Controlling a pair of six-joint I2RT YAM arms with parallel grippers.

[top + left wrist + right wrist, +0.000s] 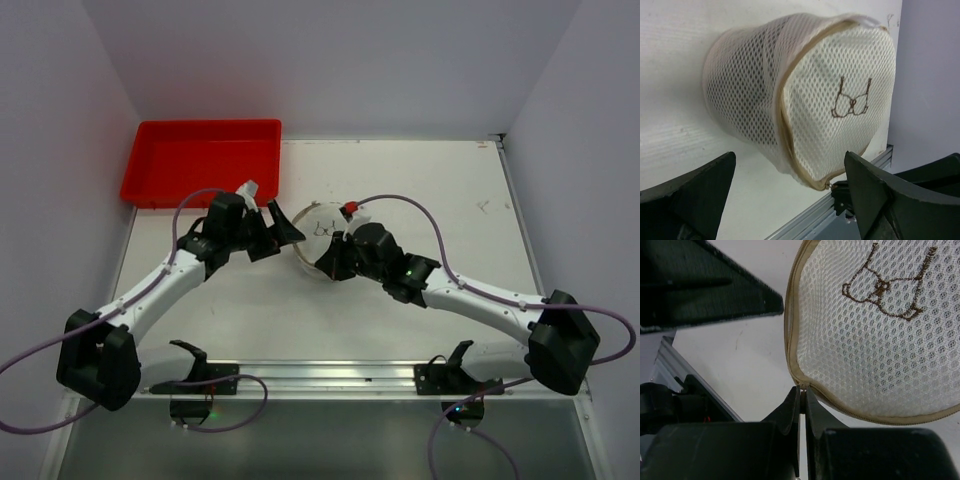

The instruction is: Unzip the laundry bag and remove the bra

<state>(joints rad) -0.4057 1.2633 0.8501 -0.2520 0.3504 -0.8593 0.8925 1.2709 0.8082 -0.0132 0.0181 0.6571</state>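
The round white mesh laundry bag [322, 232] stands in the middle of the table, and its circular face with the small bra drawing tilts up. In the left wrist view the bag [840, 95] fills the middle, its tan zipper running round the face. My left gripper [284, 226] is open just left of the bag, one finger [690, 195] on each side of its lower edge, not touching it. My right gripper [330, 262] is shut on the zipper pull [803, 388] at the bag's near rim [880, 340]. The zipper looks closed. The bra itself does not show.
A red rectangular tray [205, 160] sits at the back left. An aluminium rail [330, 375] runs along the near table edge. White walls close in at the back and on both sides. The left gripper's finger [715, 285] shows in the right wrist view.
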